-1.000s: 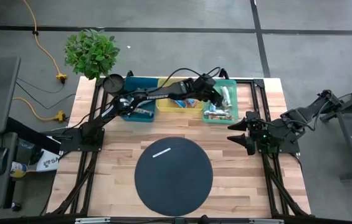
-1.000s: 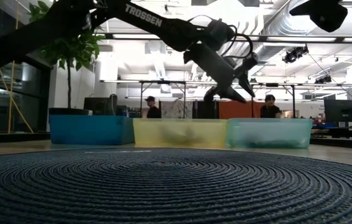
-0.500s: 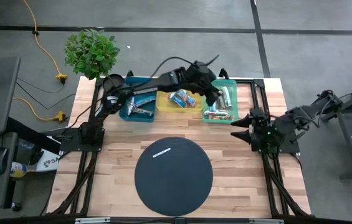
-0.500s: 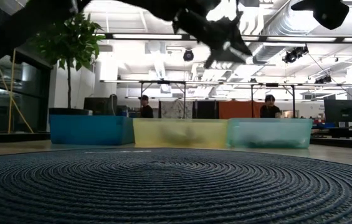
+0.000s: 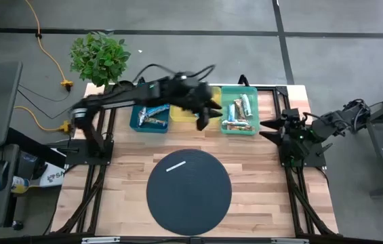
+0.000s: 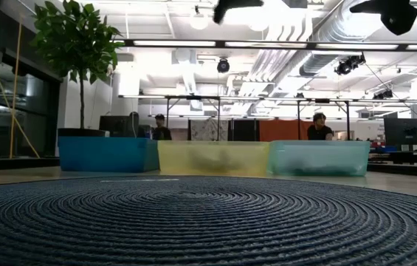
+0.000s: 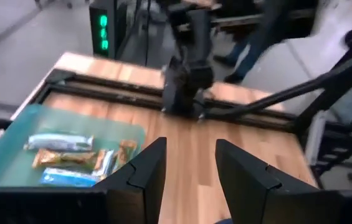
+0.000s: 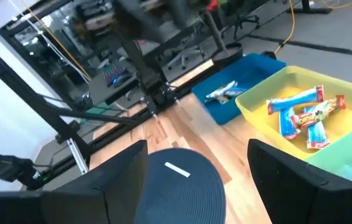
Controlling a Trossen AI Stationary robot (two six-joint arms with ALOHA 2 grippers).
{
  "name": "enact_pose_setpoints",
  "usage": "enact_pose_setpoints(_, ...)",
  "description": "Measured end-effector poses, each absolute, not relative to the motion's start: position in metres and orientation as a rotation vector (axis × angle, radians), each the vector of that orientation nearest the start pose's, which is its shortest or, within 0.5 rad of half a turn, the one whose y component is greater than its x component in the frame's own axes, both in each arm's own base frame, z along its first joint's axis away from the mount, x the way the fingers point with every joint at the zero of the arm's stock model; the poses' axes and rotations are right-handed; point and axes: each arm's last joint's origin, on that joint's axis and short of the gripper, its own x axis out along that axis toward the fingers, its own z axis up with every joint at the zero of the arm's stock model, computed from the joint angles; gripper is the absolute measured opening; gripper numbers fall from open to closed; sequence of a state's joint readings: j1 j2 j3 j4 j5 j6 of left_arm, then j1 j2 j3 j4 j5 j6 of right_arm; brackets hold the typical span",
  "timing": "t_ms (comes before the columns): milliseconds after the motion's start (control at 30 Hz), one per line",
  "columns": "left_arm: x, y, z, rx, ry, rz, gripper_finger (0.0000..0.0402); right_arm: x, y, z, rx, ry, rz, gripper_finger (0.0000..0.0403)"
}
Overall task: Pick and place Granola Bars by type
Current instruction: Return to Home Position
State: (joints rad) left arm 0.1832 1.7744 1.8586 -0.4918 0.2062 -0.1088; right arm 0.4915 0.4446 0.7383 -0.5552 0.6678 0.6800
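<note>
The left arm (image 5: pixel 120 100) is smeared as it stretches across the back of the table (image 5: pixel 127 169). From above it covers most of the yellow bin (image 6: pixel 212 157), hiding what that bin holds, and the low view catches only a dark scrap of the arm at the top edge. The left gripper (image 7: pixel 191 149) hangs in the air about the front of the yellow bin, beside the green bin (image 6: pixel 319 157). Its fingers are spread and grip nothing. Granola bars (image 7: pixel 63 158) lie in all three bins: a cluster in the green one, a few in the blue bin (image 6: pixel 108 154), and several blue and red ones in the yellow bin, seen plainly only from the right wrist. Through the bin walls in the low view they are faint shapes. The wrapper print is too small to read, and so are the lit green digits on a dark box (image 7: pixel 104 31) past the table. The right gripper (image 8: pixel 199 152) waits at the table's right edge near the green bin, fingers spread wide and empty. In front of the bins a round dark mat (image 5: pixel 198 203) carries only a thin white strip (image 5: pixel 176 166). Bare wood shows on both sides of the mat and between it and the bins.
</note>
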Motion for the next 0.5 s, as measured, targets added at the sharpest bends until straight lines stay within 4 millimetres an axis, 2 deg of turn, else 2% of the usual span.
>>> enact_pose_setpoints(133,0.351,0.044,0.394,-0.213,0.287,-0.012,0.0136,0.080,0.022,0.323,0.528,0.134,-0.238,0.0248)
enact_pose_setpoints(233,0.317,0.027,0.372,-0.267,0.246,-0.031,0.0136,0.077,0.021,0.324,0.521,0.126,-0.226,0.0218)
enact_pose_setpoints(333,0.282,0.010,0.353,-0.305,0.225,-0.029,0.0136,0.075,0.020,0.324,0.513,0.125,-0.215,0.0169)
enact_pose_setpoints(500,0.220,-0.012,0.340,-0.328,0.156,0.016,0.0136,0.072,0.019,0.325,0.454,0.123,-0.208,0.0065)
